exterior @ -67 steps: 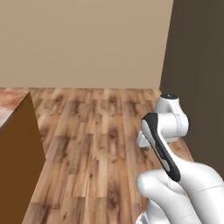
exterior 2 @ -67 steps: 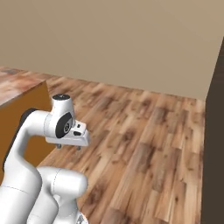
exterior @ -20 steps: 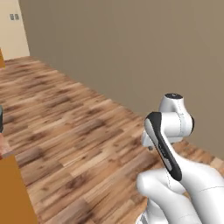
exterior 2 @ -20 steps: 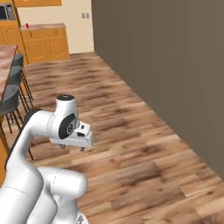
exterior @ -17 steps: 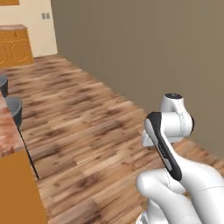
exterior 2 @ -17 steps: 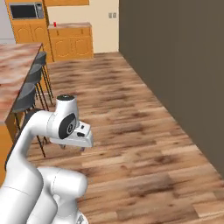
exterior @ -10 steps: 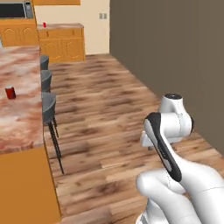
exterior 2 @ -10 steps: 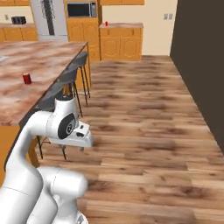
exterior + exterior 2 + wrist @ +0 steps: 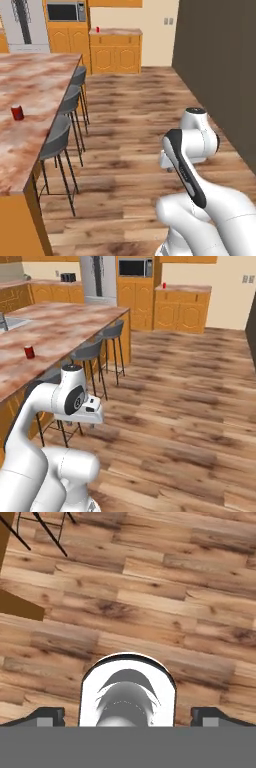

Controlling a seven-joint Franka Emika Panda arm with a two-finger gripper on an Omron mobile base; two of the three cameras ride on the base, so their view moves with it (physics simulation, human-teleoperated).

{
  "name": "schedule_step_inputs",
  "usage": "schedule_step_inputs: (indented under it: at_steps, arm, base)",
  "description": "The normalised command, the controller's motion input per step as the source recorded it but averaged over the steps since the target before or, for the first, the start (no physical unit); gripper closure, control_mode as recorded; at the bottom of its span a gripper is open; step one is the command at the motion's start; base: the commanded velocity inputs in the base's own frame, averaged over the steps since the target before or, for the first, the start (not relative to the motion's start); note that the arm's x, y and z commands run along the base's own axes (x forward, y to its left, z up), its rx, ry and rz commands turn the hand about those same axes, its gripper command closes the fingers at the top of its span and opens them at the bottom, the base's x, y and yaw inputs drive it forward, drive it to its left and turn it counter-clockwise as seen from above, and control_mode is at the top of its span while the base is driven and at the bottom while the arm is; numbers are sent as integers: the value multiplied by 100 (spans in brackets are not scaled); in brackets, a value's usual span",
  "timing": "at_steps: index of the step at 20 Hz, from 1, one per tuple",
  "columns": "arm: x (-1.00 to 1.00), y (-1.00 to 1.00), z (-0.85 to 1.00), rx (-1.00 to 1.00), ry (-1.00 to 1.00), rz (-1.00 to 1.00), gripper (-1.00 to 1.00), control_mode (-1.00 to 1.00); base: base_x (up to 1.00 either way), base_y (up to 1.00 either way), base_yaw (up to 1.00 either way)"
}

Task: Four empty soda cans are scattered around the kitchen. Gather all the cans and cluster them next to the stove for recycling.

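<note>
Left base view: red soda can (image 9: 17, 112) upright on the marble counter (image 9: 35, 85) above grey stools (image 9: 56, 141); second can (image 9: 97, 29) on the far counter. Jaws wide apart over plank floor (image 9: 150, 587) (holding nothing).

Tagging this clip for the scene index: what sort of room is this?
A home kitchen, rendered. A long marble island counter with grey bar stools along it, orange wood cabinets on the far wall with a built-in microwave, and plank floor. A red soda can stands on the island.
</note>
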Motion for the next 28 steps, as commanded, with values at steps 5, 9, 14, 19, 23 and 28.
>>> schedule_step_inputs:
  at_steps: [5, 9, 14, 19, 23, 28]
  arm:
    - [0, 0, 0, 0, 0, 0, -100, 100]
    - [0, 0, 0, 0, 0, 0, -100, 100]
    - [0, 0, 0, 0, 0, 0, -100, 100]
    - [0, 0, 0, 0, 0, 0, -100, 100]
    - [0, 0, 0, 0, 0, 0, -100, 100]
    - [0, 0, 0, 0, 0, 0, -100, 100]
  base:
    - [98, -76, 44]
    - [98, -69, 48]
    - [96, -66, 59]
    - [71, -86, 53]
    - [55, -100, 44]
    - [65, -88, 49]
